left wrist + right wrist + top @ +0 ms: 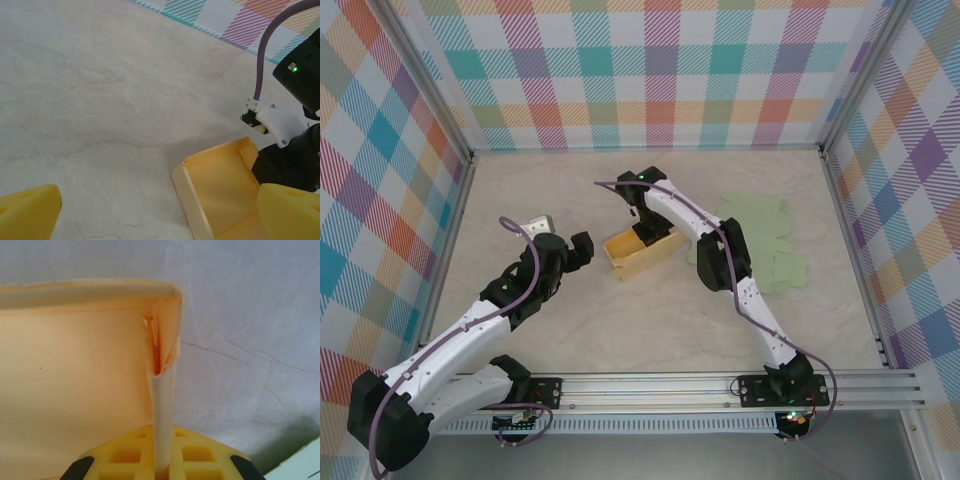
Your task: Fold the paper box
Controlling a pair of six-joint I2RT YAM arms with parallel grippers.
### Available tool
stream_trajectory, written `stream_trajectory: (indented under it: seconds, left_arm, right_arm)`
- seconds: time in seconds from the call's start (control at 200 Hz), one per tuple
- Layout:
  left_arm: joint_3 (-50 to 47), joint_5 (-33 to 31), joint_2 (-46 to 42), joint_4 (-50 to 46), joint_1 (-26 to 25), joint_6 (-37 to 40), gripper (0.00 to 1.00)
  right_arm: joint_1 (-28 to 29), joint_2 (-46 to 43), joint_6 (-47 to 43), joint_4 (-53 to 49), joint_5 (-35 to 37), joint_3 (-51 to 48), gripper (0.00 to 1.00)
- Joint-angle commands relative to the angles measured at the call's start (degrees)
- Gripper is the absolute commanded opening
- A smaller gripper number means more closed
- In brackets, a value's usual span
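**Right gripper (161, 462) pinches paper box (642, 253) wall; left gripper (582, 250) open beside it**

The paper box lies open side up, mid-table, with its walls raised. The right gripper sits over the box, jaws closed tight on one upright wall next to a corner. The left gripper hovers just left of the box, spread wide and holding nothing. Green sheets (760, 240) lie to the right of the box on the table (520, 200).

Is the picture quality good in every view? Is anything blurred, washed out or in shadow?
Top external: sharp and evenly lit, with only soft shadows on the table. Left wrist: the table is sharp, but the near yellow fingers are blurred. Right wrist: the paper box looks pale, soft and slightly washed out.
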Motion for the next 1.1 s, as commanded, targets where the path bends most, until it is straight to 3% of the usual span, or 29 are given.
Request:
stream_trajectory:
  seconds: [0.0, 0.245, 0.615, 0.78, 0.93, 1.015, 1.095]
  left_arm:
    - [-0.6, 0.4, -0.7, 1.1, 0.7, -0.3, 1.00]
    - [-0.8, 0.2, -0.4, 1.7, 0.8, -0.5, 1.00]
    - [0.0, -3.7, -0.5, 0.7, 0.9, -0.1, 1.00]
    - [0.3, -3.4, -0.9, -1.0, 1.0, 0.3, 1.00]
    - [-0.2, -1.8, -2.0, -0.5, 1.0, 0.0, 1.00]
    - [0.5, -0.7, -1.7, -0.6, 1.1, 0.2, 1.00]
    - [1.3, 0.4, -1.3, -0.8, 1.1, 0.5, 1.00]
  right_arm:
    - [-0.2, 3.9, 0.3, 4.9, 4.2, -3.7, 0.02]
    - [2.2, 3.8, 2.1, 11.3, 14.3, -12.7, 0.00]
    - [2.9, 0.4, 6.7, 18.5, 7.4, -16.9, 0.00]
    - [3.0, -3.7, 7.0, 17.1, 7.6, -18.8, 0.23]
    - [3.0, -9.3, 5.9, 16.6, 7.9, -19.0, 0.56]
    - [2.9, -11.1, 5.3, 16.2, 8.3, -18.2, 0.65]
    - [2.9, -12.0, 4.9, 15.4, 8.4, -16.7, 0.67]
